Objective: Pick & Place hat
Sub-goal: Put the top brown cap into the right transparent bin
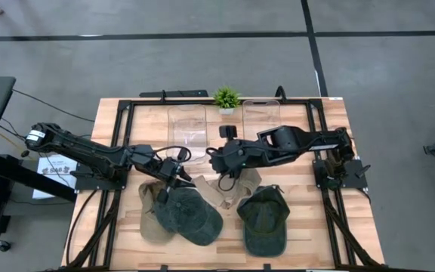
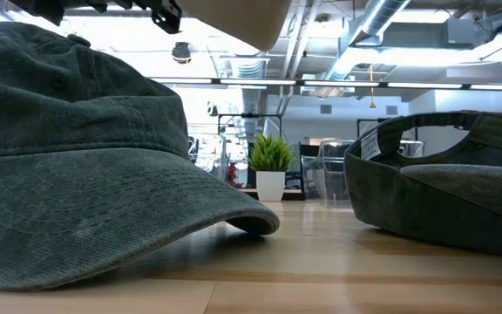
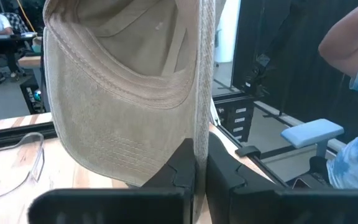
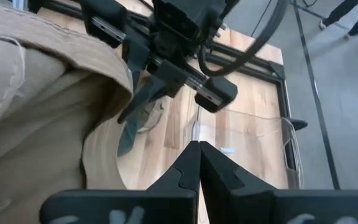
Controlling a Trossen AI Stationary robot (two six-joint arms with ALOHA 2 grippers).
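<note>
Pinching tan hat [image 3: 123,93], left end effector [image 3: 201,168], right end effector [image 4: 199,163] pressed together, empty.

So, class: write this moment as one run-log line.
left tool: shut on beige cotton cap, lifted | right tool: shut, empty, above table | dark green denim cap: on wooden table

Three caps were on the counter [image 1: 353,136]. The tan cap [image 1: 219,183] was lifted near the middle, its edge pinched in the closed left gripper [image 1: 178,175], underside facing that wrist camera. The faded grey-green cap [image 1: 189,215] lay crown up at the front, partly over another tan cap [image 1: 151,213]. The dark olive cap [image 1: 263,220] lay upside down to its right, apart from it.
</note>
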